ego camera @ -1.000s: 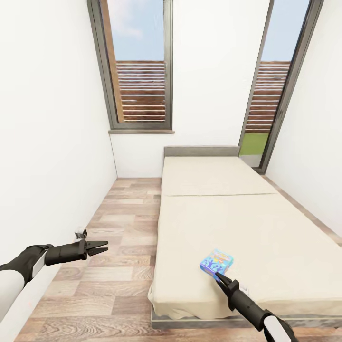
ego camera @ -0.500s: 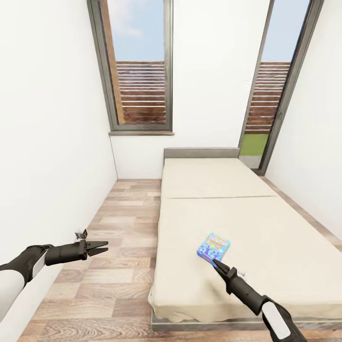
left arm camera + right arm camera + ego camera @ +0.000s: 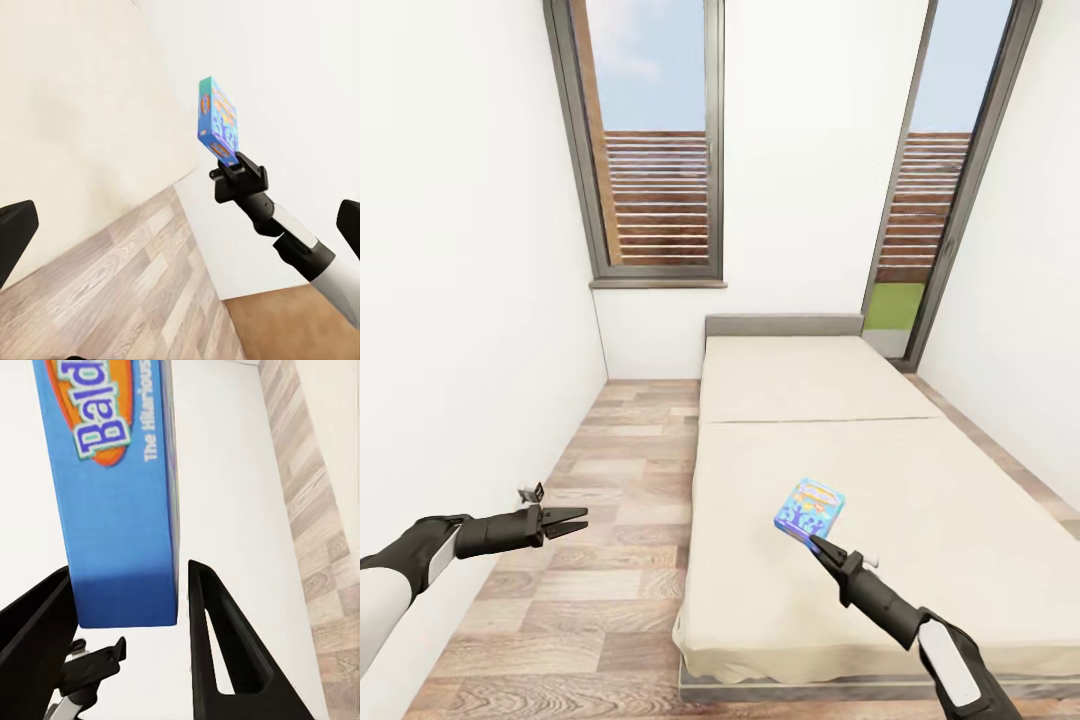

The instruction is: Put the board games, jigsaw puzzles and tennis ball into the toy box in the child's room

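A white-walled room with a plank floor (image 3: 610,520) and a beige bed (image 3: 920,520) is seen from the head, where the blue board game (image 3: 810,507) is clamped at its near edge by the right gripper (image 3: 812,541), evidently for carrying to the toy box. In the left wrist view the game (image 3: 218,120) is seen raised off the mattress, while the left gripper (image 3: 582,519) is held spread and empty over the floor. In the right wrist view the box (image 3: 112,487) is seen between the two fingers (image 3: 217,645), one edge just inside the fingertips.

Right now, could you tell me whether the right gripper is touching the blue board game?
Touching, it seems: in the right wrist view, the blue board game sits between the right gripper fingers, one edge against a finger.
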Robot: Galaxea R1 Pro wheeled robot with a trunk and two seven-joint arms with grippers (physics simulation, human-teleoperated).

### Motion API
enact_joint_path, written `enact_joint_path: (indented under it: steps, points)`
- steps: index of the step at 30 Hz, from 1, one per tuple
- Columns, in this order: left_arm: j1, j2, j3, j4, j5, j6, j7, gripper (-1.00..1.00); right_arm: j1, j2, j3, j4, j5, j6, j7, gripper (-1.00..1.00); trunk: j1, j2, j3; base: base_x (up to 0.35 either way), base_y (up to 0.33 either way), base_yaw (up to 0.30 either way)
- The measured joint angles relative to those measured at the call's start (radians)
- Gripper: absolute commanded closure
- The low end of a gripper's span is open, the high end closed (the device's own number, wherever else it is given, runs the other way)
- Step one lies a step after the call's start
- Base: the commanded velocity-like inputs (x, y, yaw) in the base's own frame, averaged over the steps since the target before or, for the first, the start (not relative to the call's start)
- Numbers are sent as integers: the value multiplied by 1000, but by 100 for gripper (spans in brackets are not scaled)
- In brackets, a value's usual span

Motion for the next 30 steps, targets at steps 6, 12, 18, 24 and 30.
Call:
enact_joint_path:
  steps: [6,12,18,24,30]
  points:
    - [0,1,-1,0,0,0,0,-100,-2,-38,0,-1,-4,1,15,100,-23,42,19,0,0,0]
    - [0,1,-1,-1,0,0,0,-100,-3,-45,0,-2,-2,1,47,100,-46,84,38,0,0,0]
    - [0,1,-1,-1,-1,0,0,-100,-3,-46,0,-3,-1,-2,55,100,-69,126,56,0,0,-79]
    - [-1,1,-1,-1,-1,-1,0,-100,-3,-46,0,-3,0,-4,55,100,-92,168,75,0,0,-254]
    - [-1,1,-1,-1,-2,-2,0,-100,-3,-46,0,-3,1,-6,55,100,-115,210,94,0,0,-277]
